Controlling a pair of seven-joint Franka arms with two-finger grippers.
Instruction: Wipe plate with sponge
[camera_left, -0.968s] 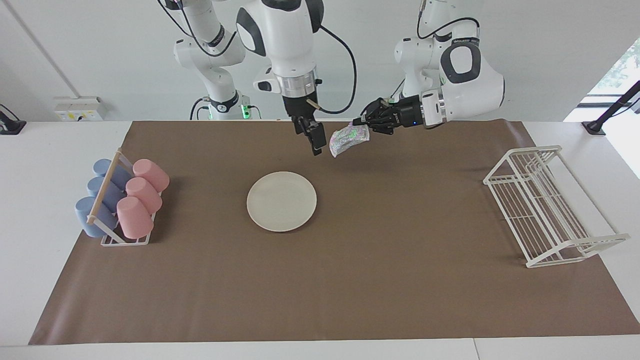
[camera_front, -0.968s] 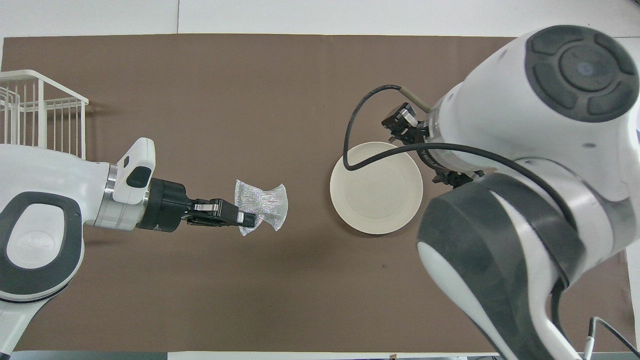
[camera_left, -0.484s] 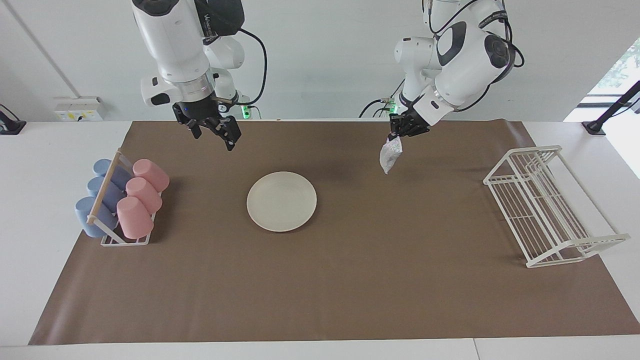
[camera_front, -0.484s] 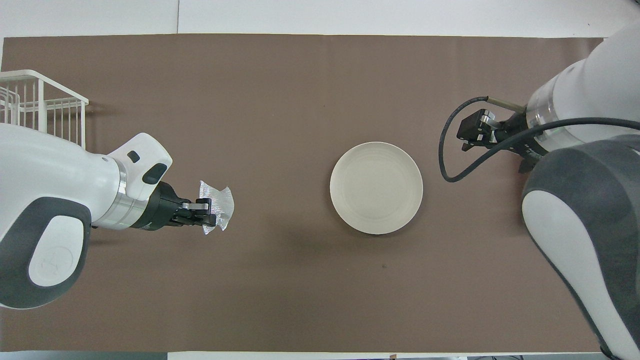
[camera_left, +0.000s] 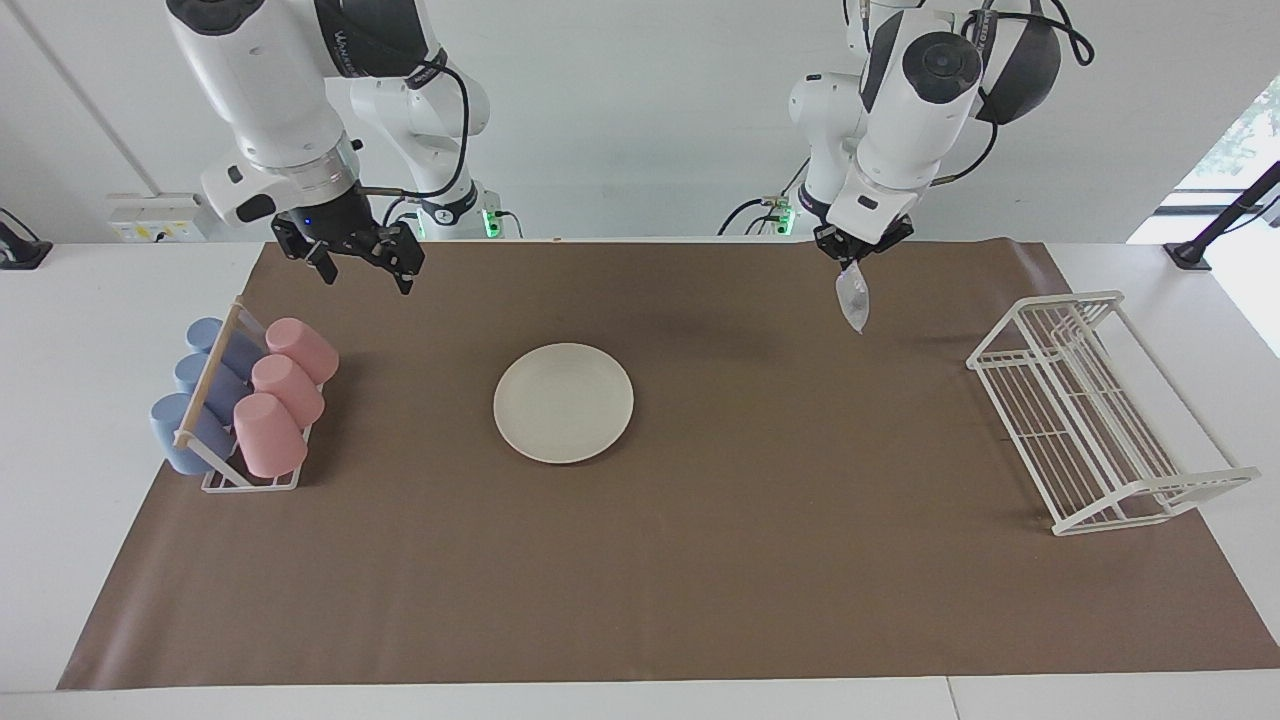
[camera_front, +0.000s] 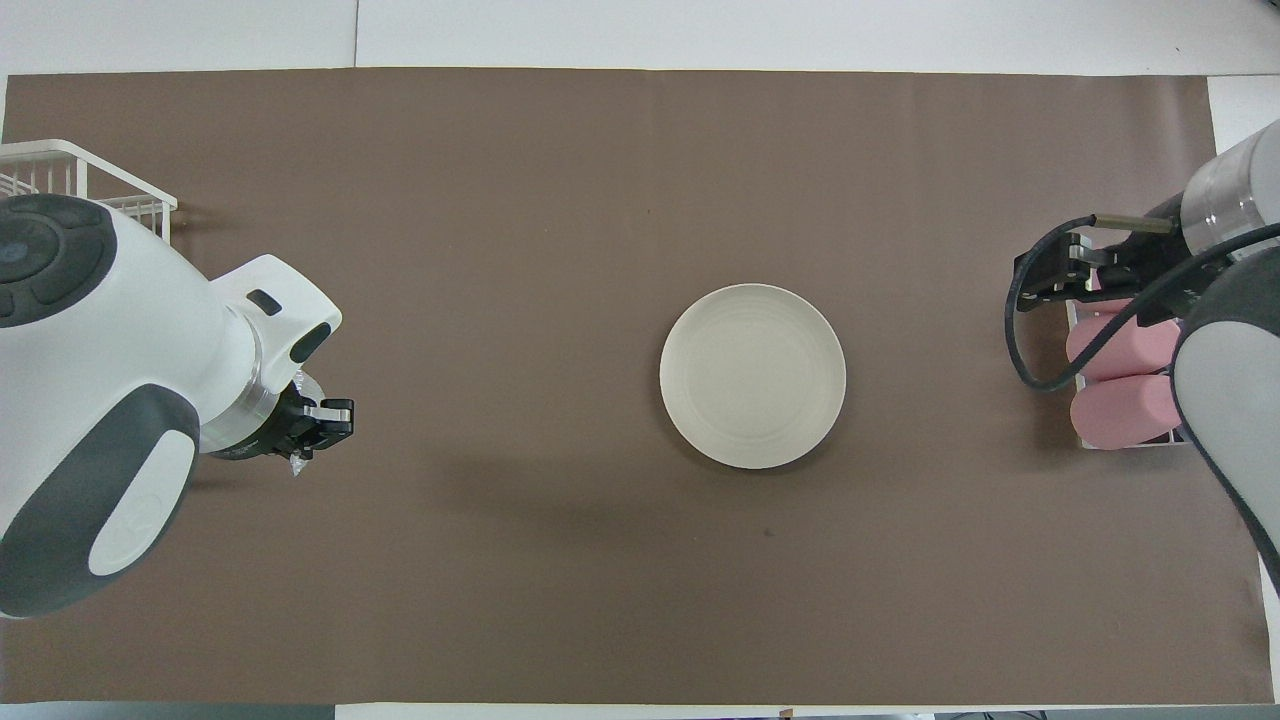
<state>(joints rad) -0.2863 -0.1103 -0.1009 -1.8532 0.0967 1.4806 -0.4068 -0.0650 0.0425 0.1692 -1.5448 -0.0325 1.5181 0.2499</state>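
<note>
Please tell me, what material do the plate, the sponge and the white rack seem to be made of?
Plate: probably ceramic or melamine; cream, smooth, matte.
Sponge: thin, soft, silvery material; it hangs limp from the left gripper.
Rack: likely coated metal wire; thin white bars, open grid.

A mat (camera_left: 700, 560) is spread over the tabletop (camera_left: 100, 400), and the plate (camera_left: 563, 402) is set on it about midway between the two ends. A cup rack (camera_left: 235, 470) holding cups (camera_left: 270, 430) laid on their sides is placed at the right arm's end of the tabletop, and a wire dish rack (camera_left: 1100, 420) at the left arm's end. The right tool (camera_left: 362, 258) is held in the air over the mat beside the cup rack. The left tool (camera_left: 852, 250) is raised over the mat between the plate and the dish rack, with the sponge (camera_left: 853, 298) hung from it, well apart from the plate.
</note>
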